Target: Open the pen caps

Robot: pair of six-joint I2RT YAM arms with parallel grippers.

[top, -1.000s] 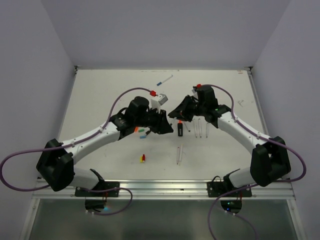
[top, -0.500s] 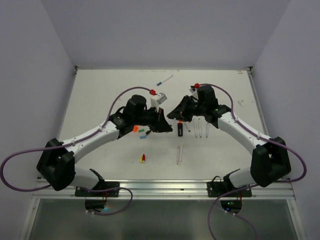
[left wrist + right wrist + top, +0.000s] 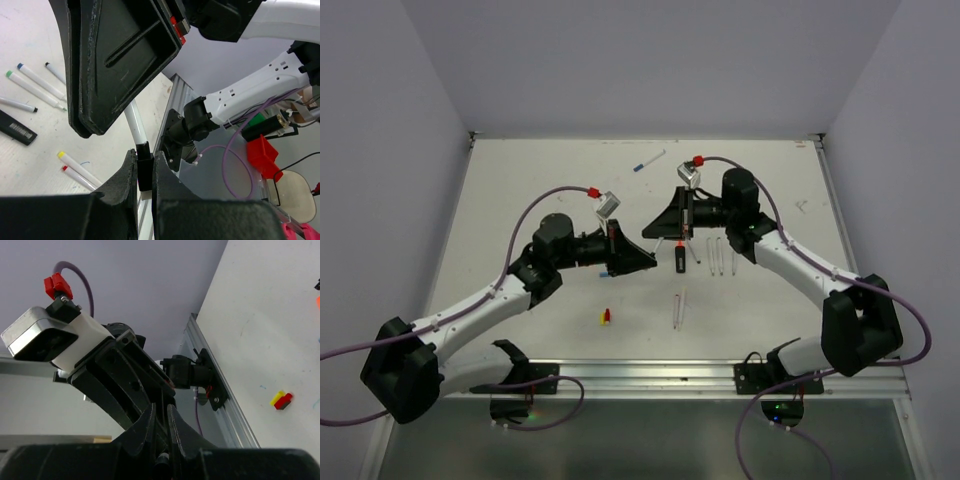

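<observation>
The black pen cap (image 3: 145,167) is sitting pinched between the tightly closed jaws of the left gripper (image 3: 145,159), raised over mid-table; the pen barrel (image 3: 135,120) is running up to the right gripper (image 3: 161,424), whose jaws are standing nearly together, seemingly on its far end; the pull-off is likely in hand, calling for a straight pull apart along the barrel; loose pens (image 3: 720,255) and the highlighter (image 3: 679,258) are lying just below, while the table (image 3: 520,200) is giving the left arm room on its own side.

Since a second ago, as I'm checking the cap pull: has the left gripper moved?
Yes. The left gripper has risen a little, staying over mid-table beside the black highlighter, which has stayed where it lay.
</observation>
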